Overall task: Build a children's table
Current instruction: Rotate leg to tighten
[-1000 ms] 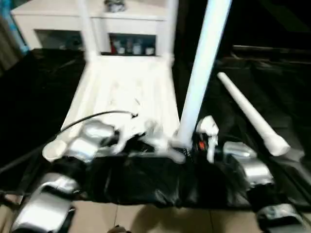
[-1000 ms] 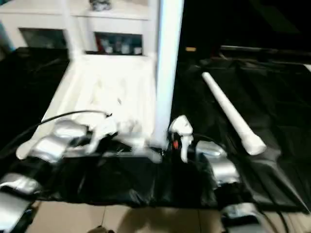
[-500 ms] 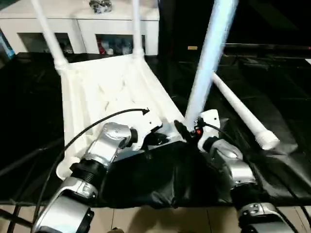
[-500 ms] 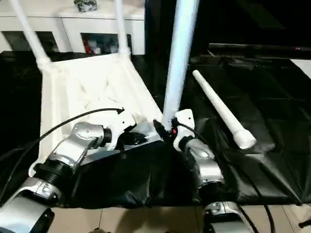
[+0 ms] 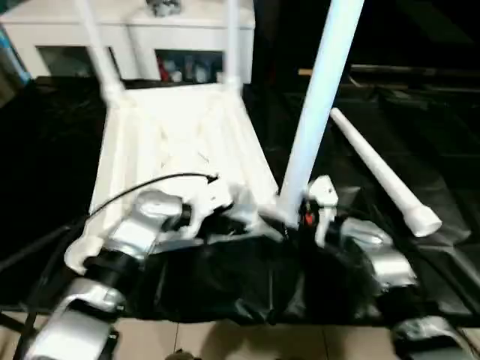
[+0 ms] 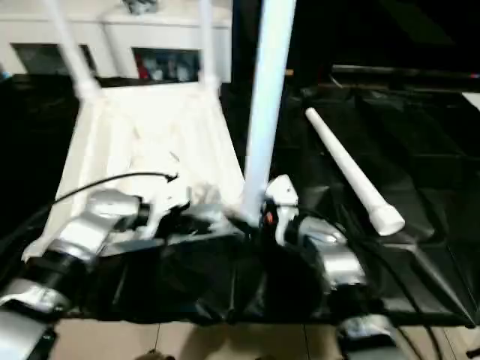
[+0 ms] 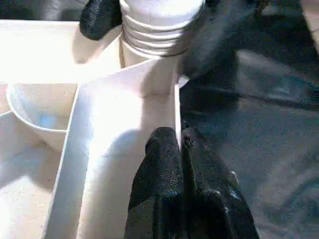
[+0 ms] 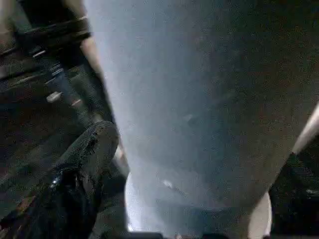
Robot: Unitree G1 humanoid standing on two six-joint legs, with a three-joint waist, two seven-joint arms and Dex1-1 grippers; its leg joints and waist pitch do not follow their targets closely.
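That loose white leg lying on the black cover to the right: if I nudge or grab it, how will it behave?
The loose leg is a round tube, so a sideways nudge will probably roll it across the black cover. Its wider collar end may make it curve as it rolls. It looks stiff and smooth, likely light; a grip may slip.

An upturned white tabletop (image 5: pixel 176 142) lies on black sheeting (image 5: pixel 420 135), with two legs standing at its far corners and a third leg (image 5: pixel 319 105) upright at its near right corner. A loose leg (image 5: pixel 382 176) lies on the sheeting to the right. Both silver forearms reach to the tabletop's near edge, the right gripper (image 5: pixel 304 217) at the base of the third leg.
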